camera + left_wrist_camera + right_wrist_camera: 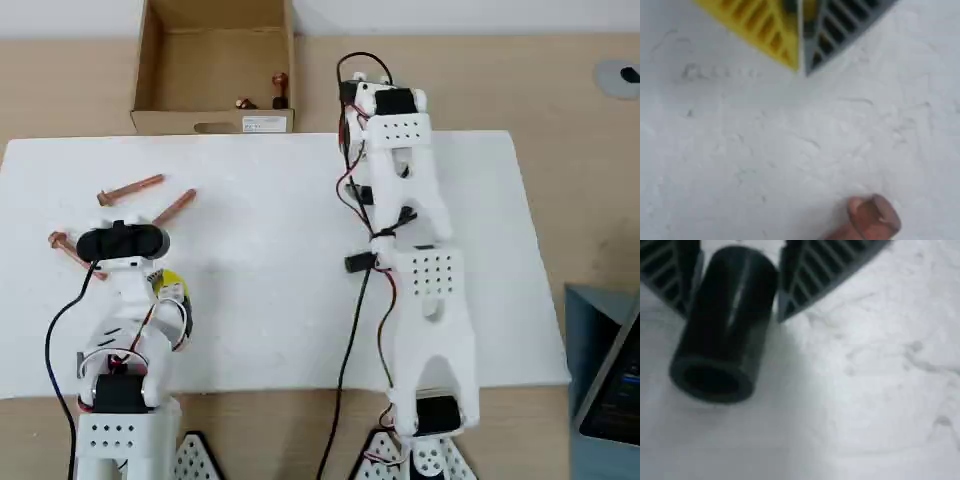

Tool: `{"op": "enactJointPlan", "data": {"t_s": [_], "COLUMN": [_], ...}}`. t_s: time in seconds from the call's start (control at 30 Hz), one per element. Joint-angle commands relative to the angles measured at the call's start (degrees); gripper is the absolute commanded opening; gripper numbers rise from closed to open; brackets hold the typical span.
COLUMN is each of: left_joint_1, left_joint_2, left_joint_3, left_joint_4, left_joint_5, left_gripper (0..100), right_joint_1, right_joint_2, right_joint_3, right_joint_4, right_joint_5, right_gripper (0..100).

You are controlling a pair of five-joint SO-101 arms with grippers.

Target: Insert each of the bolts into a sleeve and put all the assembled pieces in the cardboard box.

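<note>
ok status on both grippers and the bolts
Left gripper shut, empty. Right gripper shut on black cylindrical sleeve. Three copper hex-head bolts loose on white mat by left gripper.

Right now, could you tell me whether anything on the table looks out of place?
Nothing stands out. Three bolts lie loose at different angles on the white mat, and a black sleeve sits between the fingers of the right gripper. Nothing looks spilled or damaged.
</note>
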Motion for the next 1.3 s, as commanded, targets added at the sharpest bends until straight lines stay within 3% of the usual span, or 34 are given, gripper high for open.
{"op": "enactJointPlan", "data": {"t_s": [0.0, 0.17, 0.47, 0.97, 1.27], "left_joint_1": [-0.62, -0.62, -0.62, 0.0, -0.18], "left_joint_2": [-0.4, -0.4, -0.4, -0.4, -0.4], "left_joint_3": [-0.09, -0.09, -0.09, -0.09, -0.09], "left_joint_4": [-0.62, -0.62, -0.62, -0.88, -0.97], "left_joint_5": [-0.26, -0.26, -0.26, -0.35, -0.35], "left_gripper": [0, 0, 0, 0, 0], "right_joint_1": [0.75, 0.31, -0.13, -3.3, -2.86], "right_joint_2": [0.13, -0.22, -4.44, -26.68, -46.64], "right_joint_3": [-0.04, -0.22, -7.25, -7.52, 10.24], "right_joint_4": [0.62, 0.53, 1.05, 1.32, 1.32], "right_joint_5": [-0.44, -0.44, -0.09, 2.02, 1.93], "right_gripper": [12.7, 0.9, 0.9, 0.9, 0.9]}}
